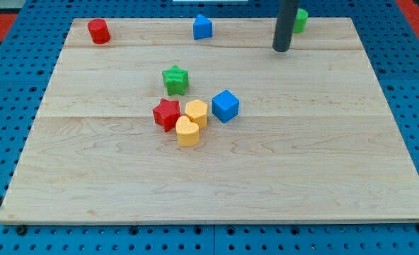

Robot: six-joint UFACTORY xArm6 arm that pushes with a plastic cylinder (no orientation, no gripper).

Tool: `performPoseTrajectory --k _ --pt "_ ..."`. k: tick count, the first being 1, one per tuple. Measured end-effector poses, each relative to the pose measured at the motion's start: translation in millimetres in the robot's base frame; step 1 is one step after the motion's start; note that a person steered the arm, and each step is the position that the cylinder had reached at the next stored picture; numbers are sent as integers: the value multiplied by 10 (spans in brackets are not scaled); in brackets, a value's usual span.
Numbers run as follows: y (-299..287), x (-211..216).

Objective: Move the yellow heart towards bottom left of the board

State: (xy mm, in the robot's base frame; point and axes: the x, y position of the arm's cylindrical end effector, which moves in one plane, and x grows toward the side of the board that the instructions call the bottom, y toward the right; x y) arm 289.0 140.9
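The yellow heart (187,132) lies near the middle of the wooden board (89,177). It touches a yellow hexagon block (197,112) just above it and sits next to a red star (166,114) at its upper left. My tip (281,49) is far off at the view's upper right, well apart from the heart. It stands just left of a green block (300,20) that the rod partly hides.
A blue cube (225,105) sits right of the yellow hexagon. A green star (175,79) lies above the cluster. A red cylinder (98,31) is at the top left and a blue block (202,27) at the top centre.
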Motion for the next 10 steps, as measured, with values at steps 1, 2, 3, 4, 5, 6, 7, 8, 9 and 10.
performPoseTrajectory --k 1,2,3,4,5,6,7,8,9,10 --pt "63 491" --pt "-179 1049" --pt "-442 1594" --pt "-965 1804" --pt "-1578 1622" --pt "-1744 1815" --pt "-1664 2070" --pt "-2025 2154" --pt "-2017 2414" --pt "-1968 2464"
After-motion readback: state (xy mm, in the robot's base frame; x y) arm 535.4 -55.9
